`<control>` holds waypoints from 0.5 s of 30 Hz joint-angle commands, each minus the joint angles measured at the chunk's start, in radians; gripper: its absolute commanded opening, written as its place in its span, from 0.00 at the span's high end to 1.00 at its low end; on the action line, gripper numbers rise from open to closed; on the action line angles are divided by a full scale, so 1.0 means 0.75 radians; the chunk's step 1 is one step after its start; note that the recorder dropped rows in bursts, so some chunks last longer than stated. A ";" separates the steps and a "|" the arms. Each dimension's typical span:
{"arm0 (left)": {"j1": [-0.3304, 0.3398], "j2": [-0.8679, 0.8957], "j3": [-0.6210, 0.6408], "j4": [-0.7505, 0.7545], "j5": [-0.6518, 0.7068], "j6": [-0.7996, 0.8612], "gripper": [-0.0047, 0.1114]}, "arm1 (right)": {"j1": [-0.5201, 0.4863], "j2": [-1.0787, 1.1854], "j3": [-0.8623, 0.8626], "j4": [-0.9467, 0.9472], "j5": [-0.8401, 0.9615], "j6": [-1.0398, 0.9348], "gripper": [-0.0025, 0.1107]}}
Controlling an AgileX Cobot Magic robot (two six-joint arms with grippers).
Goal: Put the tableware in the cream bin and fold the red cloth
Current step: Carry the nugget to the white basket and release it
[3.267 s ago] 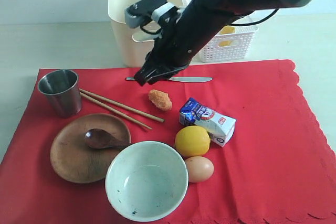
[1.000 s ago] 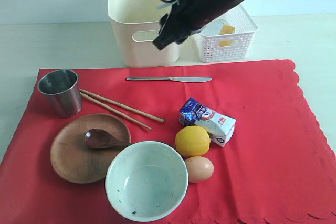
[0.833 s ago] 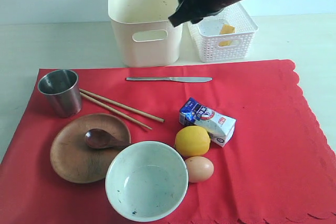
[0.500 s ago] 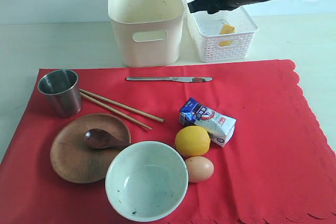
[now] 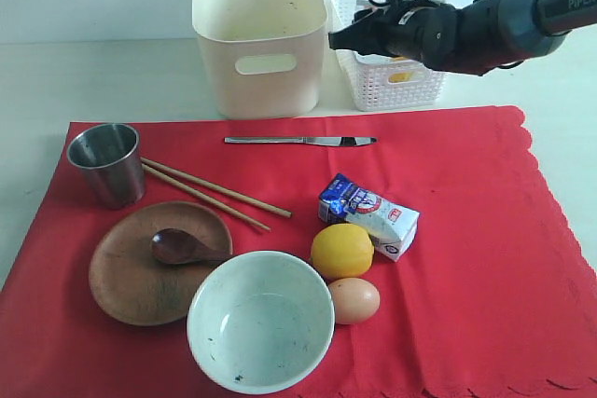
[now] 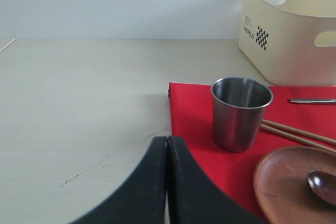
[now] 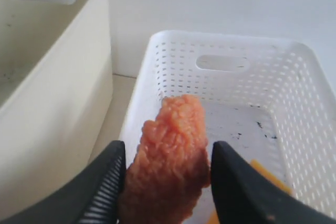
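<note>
The red cloth (image 5: 466, 230) lies spread flat on the table. On it are the steel cup (image 5: 105, 163), chopsticks (image 5: 215, 193), brown plate (image 5: 131, 277) with the dark spoon (image 5: 182, 247), pale bowl (image 5: 260, 321) and knife (image 5: 298, 141). The cream bin (image 5: 261, 44) stands behind the cloth. My right gripper (image 7: 168, 148) is shut on an orange fried food piece (image 7: 170, 171), held above the white lattice basket (image 7: 231, 45). My left gripper (image 6: 167, 139) is shut and holds nothing, well above the table, with the cup (image 6: 240, 111) some way off, ahead and to the right.
A milk carton (image 5: 371, 214), lemon (image 5: 341, 250) and egg (image 5: 354, 300) lie mid-cloth. A yellow cheese piece (image 7: 268, 174) rests in the lattice basket (image 5: 401, 90), which stands right of the cream bin. My right arm (image 5: 494, 20) spans the back right.
My right arm lifted the orange food piece off the cloth near the knife and carried it rightward past the cream bin to above the lattice basket. The tableware has not moved.
</note>
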 commanded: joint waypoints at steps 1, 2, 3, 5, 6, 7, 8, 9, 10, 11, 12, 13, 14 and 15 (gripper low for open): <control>0.002 -0.007 0.004 0.009 -0.007 -0.003 0.96 | -0.007 0.016 -0.001 0.157 -0.097 -0.067 0.85; 0.002 -0.007 0.004 0.009 -0.007 -0.003 0.96 | -0.007 0.016 -0.001 0.156 -0.084 -0.098 0.82; 0.002 -0.007 0.004 0.009 -0.007 -0.003 0.96 | -0.007 0.016 -0.001 0.157 -0.078 -0.117 0.78; 0.002 -0.007 0.004 0.009 -0.007 -0.003 0.96 | -0.007 0.016 -0.001 0.157 -0.067 -0.143 0.71; 0.002 -0.007 0.004 0.009 -0.007 -0.003 0.96 | -0.007 0.016 -0.001 0.157 -0.067 -0.143 0.66; 0.002 -0.007 0.004 0.009 -0.007 -0.003 0.96 | -0.004 0.016 -0.001 0.157 -0.065 -0.143 0.62; 0.002 -0.007 0.004 0.009 -0.007 -0.003 0.96 | -0.004 0.016 -0.001 0.157 -0.059 -0.143 0.58; 0.002 -0.007 0.004 0.009 -0.007 -0.003 0.96 | -0.004 0.016 -0.001 0.157 -0.059 -0.145 0.55; 0.002 -0.007 0.004 0.009 -0.007 -0.003 0.96 | -0.004 0.016 -0.001 0.157 -0.056 -0.145 0.52; 0.002 -0.007 0.004 0.009 -0.007 -0.003 0.96 | -0.004 0.016 -0.001 0.157 -0.051 -0.148 0.49; 0.002 -0.007 0.004 0.009 -0.007 -0.003 0.96 | -0.004 0.014 -0.001 0.157 -0.051 -0.148 0.47; 0.002 -0.007 0.004 0.009 -0.007 -0.003 0.96 | -0.004 0.014 -0.001 0.157 -0.049 -0.148 0.45; 0.002 -0.007 0.004 0.009 -0.007 -0.003 0.96 | -0.004 0.011 -0.001 0.157 -0.049 -0.148 0.43; 0.002 -0.007 0.004 0.009 -0.007 -0.003 0.96 | -0.004 0.007 -0.001 0.157 -0.049 -0.148 0.42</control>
